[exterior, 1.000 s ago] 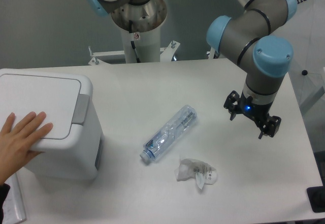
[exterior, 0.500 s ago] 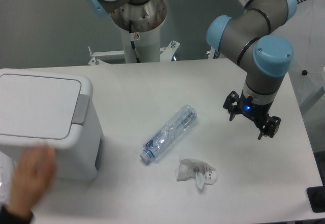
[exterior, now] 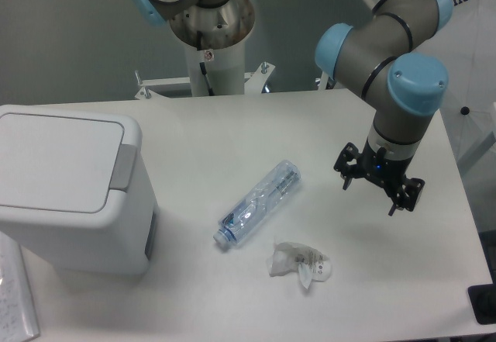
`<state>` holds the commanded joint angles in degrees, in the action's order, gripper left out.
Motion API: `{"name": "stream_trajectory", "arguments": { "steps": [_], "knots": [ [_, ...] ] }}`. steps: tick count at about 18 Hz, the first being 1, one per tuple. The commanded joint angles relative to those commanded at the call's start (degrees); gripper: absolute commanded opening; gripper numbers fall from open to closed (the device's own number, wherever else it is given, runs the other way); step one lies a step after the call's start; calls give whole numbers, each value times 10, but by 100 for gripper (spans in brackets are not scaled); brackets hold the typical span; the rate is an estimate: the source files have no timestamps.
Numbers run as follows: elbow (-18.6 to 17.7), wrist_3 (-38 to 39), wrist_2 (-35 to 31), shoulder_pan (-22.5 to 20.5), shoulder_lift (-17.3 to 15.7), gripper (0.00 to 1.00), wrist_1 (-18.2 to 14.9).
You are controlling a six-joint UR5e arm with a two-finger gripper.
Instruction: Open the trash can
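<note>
Table (exterior: 232,133): white top against a grey wall, you've got one fixed camera looking down on it.
Bin (exterior: 70,191): sits at the left edge, lid flat and closed, grey tab (exterior: 122,166) on its right side.
Bottle (exterior: 258,204): clear, lying on its side mid-table, cap end toward you.
Wrapper (exterior: 298,262): crumpled, just below the bottle, not touching it.
Gripper (exterior: 367,195): your fingers are spread apart with nothing between them, hovering over the right side, well apart from the bin.
</note>
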<state>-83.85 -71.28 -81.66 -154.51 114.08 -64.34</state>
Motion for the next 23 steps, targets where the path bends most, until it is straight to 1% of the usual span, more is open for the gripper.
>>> {"name": "stream_trajectory", "arguments": {
  "steps": [1, 3, 5, 6, 8, 9, 11, 15, 19, 21, 23],
  "knots": [
    [3, 4, 11, 1, -1, 100, 1],
    [11, 56, 50, -3, -9, 100, 1],
    [16, 97, 127, -12, -9, 100, 1],
    [18, 111, 145, -16, -10, 100, -1],
    [9, 144, 153, -11, -27, 100, -3],
    [8, 173, 155, -7, -36, 100, -4],
    [9, 246, 167, 19, -43, 100, -5],
    [8, 382, 203, 54, -76, 100, -6],
    [8, 456, 222, 88, -101, 100, -7],
    [6, 493, 222, 110, -112, 100, -7],
    [6, 514, 228, 134, -117, 100, -6]
  ]
}}
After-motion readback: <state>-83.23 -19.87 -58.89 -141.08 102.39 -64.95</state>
